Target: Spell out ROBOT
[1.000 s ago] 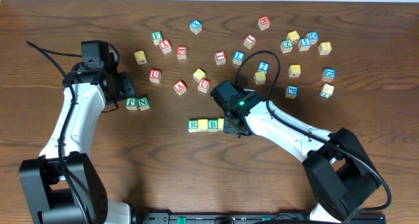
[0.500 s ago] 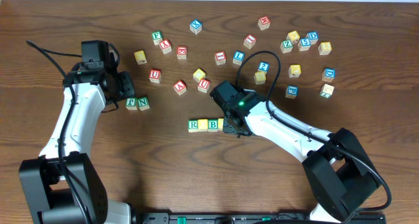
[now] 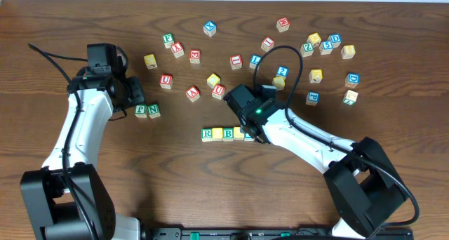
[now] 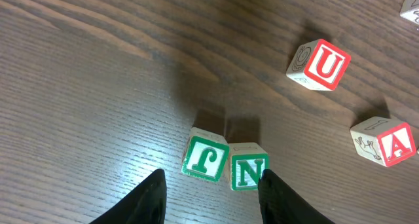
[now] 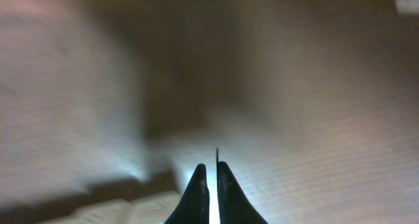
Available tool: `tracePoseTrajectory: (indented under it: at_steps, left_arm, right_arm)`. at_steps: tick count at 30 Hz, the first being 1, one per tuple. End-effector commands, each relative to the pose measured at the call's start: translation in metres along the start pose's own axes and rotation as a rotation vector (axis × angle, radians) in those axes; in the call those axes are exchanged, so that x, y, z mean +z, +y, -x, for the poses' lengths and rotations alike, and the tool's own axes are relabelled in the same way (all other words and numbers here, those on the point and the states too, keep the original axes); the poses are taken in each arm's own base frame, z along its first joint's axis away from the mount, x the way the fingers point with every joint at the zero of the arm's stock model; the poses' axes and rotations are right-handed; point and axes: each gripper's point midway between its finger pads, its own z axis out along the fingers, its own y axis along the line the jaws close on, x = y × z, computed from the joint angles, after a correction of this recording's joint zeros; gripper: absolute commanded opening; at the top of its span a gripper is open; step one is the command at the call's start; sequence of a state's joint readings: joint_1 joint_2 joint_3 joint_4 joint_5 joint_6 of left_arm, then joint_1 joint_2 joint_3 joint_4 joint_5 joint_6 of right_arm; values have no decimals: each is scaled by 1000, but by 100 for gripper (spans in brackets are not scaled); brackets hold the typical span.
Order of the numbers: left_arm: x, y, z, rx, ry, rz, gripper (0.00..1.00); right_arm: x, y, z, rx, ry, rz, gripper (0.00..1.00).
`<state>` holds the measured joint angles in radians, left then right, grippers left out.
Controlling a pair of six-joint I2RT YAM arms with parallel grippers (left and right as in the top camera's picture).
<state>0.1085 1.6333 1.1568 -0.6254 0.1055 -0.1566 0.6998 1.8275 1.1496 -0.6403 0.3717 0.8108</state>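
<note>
Row on your dark wooden surface (image 3: 168, 198) reads: green-lettered R wooden cube (image 3: 208, 134), yellow-faced cube (image 3: 217, 133), green-lettered B cube (image 3: 228, 134), second yellow-faced cube (image 3: 239, 133), all touching. Your right fingers (image 5: 198, 191) are pressed together, empty, beside that last cube. Your left fingers (image 4: 147, 201) hover narrowly parted, empty, over green-lettered J cube (image 4: 205, 157) and N cube (image 4: 248, 172).

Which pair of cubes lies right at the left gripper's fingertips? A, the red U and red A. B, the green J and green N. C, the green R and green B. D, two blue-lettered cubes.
B: in the left wrist view the green J cube and the green N cube sit side by side just ahead of the left gripper, whose fingers are spread apart.
</note>
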Motion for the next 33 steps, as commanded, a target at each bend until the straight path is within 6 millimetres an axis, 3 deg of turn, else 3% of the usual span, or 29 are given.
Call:
tracePoseTrajectory:
  at_steps: [1, 6, 12, 19, 33]
  left_arm:
    - [-6, -1, 8, 7, -24, -1, 45]
    - [-6, -1, 8, 7, -24, -1, 45]
    - [-6, -1, 8, 7, -24, -1, 45]
    - [-6, -1, 8, 7, -24, -1, 45]
    - [-6, -1, 8, 7, -24, -1, 45]
  right_arm:
    - [-8, 10, 21, -34, -99, 35, 1]
    - [-12, 35, 35, -67, -149, 139, 1]
    - [-16, 66, 23, -138, -83, 305, 1]
    - [0, 70, 6, -157, -15, 312, 1]
    - [-4, 79, -10, -194, 17, 325, 1]
